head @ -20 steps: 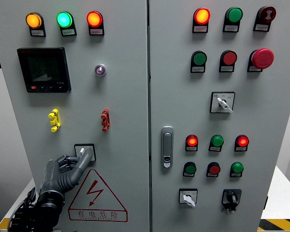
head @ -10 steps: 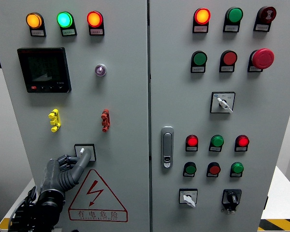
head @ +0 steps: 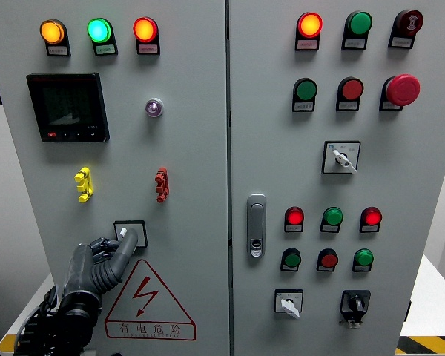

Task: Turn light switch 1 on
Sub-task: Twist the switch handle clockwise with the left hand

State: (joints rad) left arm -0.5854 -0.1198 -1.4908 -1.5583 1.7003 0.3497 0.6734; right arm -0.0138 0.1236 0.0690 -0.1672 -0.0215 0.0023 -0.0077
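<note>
- Light switch 1, a small white rotary knob on a square black-framed plate, sits low on the left door of the grey metal cabinet, just above the red-outlined triangular lightning warning sticker.
- Dark grey left hand comes up from the lower left corner; its extended forefinger lies against the switch plate, tip at the knob, while the other fingers are curled into the palm and grip nothing.
- Higher on the same door, a yellow plastic toggle and a red plastic toggle stand side by side, well apart.
- Near the door's upper left corner is a black square display meter, with a small round silver-rimmed lamp to its right.
- Along the door's top edge, three round indicator lamps glow: orange, green and red.
- On the right door, by its left edge, a silver oblong door latch stands upright.
</note>
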